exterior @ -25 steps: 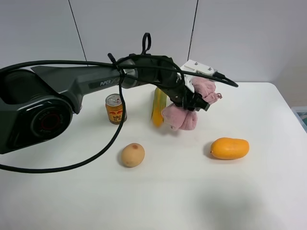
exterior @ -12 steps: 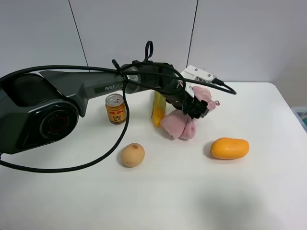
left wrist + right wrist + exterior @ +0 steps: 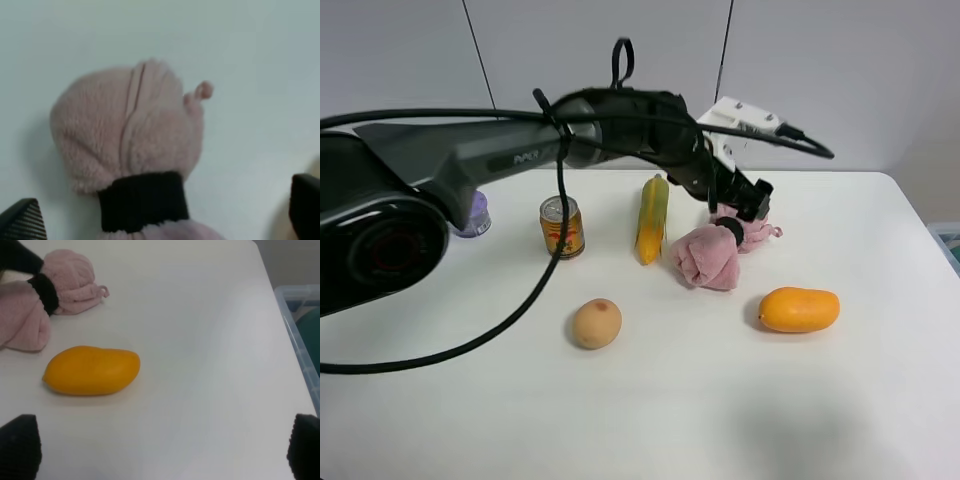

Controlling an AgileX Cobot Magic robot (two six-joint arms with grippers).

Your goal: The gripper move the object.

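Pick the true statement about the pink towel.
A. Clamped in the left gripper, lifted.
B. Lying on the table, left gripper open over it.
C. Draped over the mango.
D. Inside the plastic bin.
B: the pink towel rests on the table, and the left wrist view shows the fingers of the left gripper spread wide, clear of it on both sides.

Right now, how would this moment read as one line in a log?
left gripper: open, above towel | towel: lying on table, not held | right gripper: open, facing mango
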